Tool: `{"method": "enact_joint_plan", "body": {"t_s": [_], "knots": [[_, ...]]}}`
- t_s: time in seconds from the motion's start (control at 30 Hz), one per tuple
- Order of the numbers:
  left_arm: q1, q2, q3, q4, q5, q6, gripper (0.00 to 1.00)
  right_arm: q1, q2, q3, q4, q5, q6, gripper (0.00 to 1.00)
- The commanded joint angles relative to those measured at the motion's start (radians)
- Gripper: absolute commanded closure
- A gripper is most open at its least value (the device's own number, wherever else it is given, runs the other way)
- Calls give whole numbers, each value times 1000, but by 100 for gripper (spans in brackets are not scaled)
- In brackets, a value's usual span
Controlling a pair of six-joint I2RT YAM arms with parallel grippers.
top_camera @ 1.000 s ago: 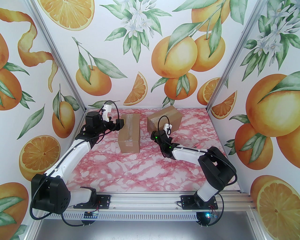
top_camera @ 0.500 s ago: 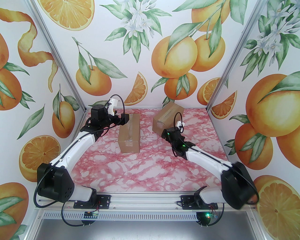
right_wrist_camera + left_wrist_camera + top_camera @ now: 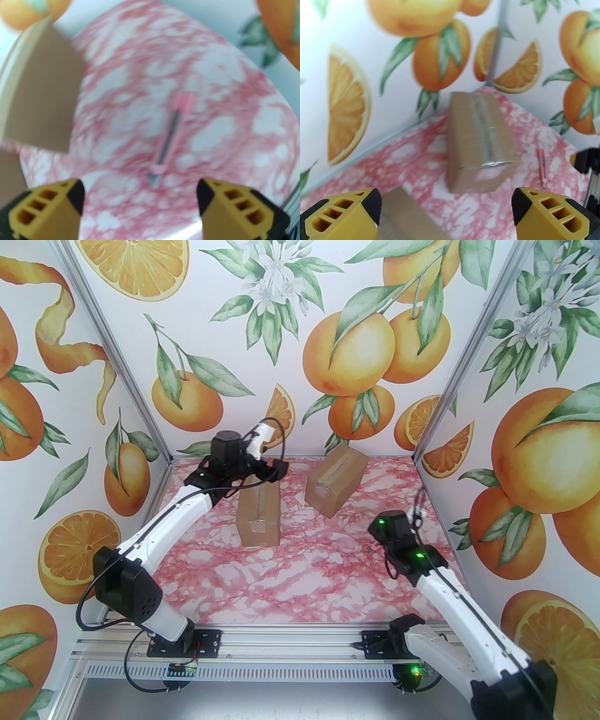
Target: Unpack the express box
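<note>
Two taped brown cardboard express boxes lie on the pink marble table: one left of centre (image 3: pixel 258 514), one angled toward the back (image 3: pixel 335 481). In the left wrist view the angled box (image 3: pixel 480 145) is ahead and a corner of the other box (image 3: pixel 405 215) sits just below the fingers. My left gripper (image 3: pixel 446 206) hovers open and empty above that box's far end. A pink utility knife (image 3: pixel 168 138) lies flat on the table. My right gripper (image 3: pixel 140 194) is open just above and short of it, holding nothing. The knife (image 3: pixel 375 547) peeks out beside the right wrist.
Printed orange-pattern walls close the table on the left, back and right. An upright aluminium post (image 3: pixel 440 399) stands at the back right corner. The knife (image 3: pixel 542 168) lies right of the angled box. An aluminium rail (image 3: pixel 281 648) carries both arm bases at the near edge.
The right arm pulled back from the angled box and swung right and nearer, over the knife. The left arm rose and reached right across the near box's far end. The angled box turned slightly.
</note>
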Motion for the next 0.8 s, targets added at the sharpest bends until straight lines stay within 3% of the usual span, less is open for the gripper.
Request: {"method": "enact_joint_plan", "body": {"t_s": [0.0,0.17,0.37,0.6,0.77], "knots": [[-87,68,104,-97,-8,70,5,-117,11,-13,-45,-87,-15,16],[-234,235,276,-158,39,63,9,-356,207,21,39,-289,-68,14],[-365,433,497,-255,77,93,13,-454,469,107,134,-325,-115,13],[-383,468,528,-252,43,105,13,-438,561,186,140,-406,-89,13],[-359,471,528,-243,16,99,12,-348,617,237,67,-382,-21,11]]}}
